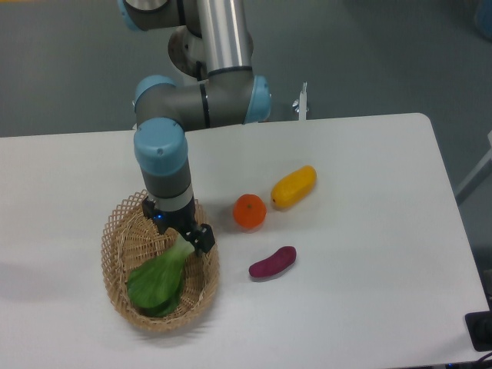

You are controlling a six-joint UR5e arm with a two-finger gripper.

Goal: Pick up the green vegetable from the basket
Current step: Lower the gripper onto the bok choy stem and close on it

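The green vegetable (157, 280) lies in the wicker basket (120, 254) at the front left of the table, dark leaves toward the front and its pale stalk pointing up-right. My gripper (177, 229) hangs over the basket right at the stalk end, which it partly hides. Its two black fingers (203, 239) stand apart on either side of the stalk, so it is open and holds nothing.
An orange fruit (250, 211) sits just right of the basket. A yellow oblong piece (294, 186) lies behind it and a small purple piece (272, 261) in front of it. The arm's upper links rise behind the basket.
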